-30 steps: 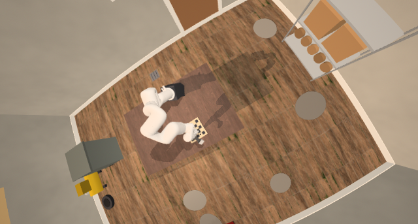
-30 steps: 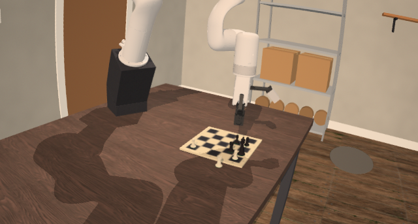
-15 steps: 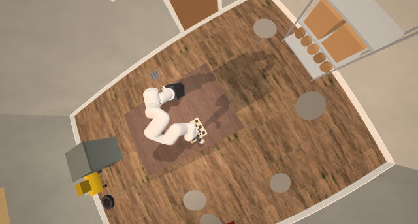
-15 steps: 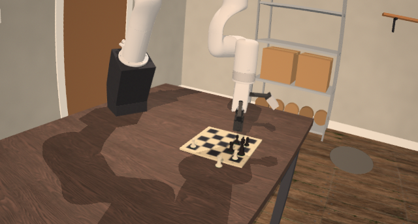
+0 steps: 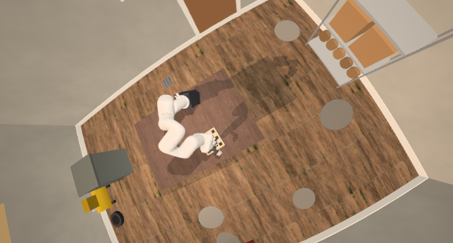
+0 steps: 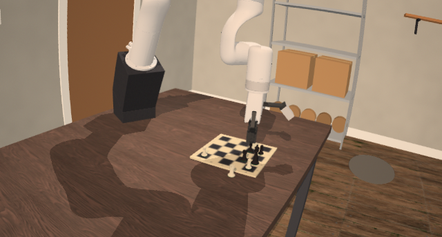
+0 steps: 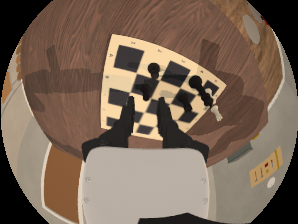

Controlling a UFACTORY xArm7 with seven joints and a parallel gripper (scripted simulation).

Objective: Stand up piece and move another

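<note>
The chessboard lies on the table. My gripper is low over it, partly open, with a small black piece standing at the gap between the fingertips, not gripped. A white piece stands upright on the table beside the board's edge. A tall black piece, a smaller black piece and a white piece stand close together on the board. Another black piece stands farther along. The square labels are too small to read.
A lone white piece stands near the board's left corner. The dark wooden table carries the arm's black base. The table's right edge runs beyond the board. Shelves with boxes stand behind.
</note>
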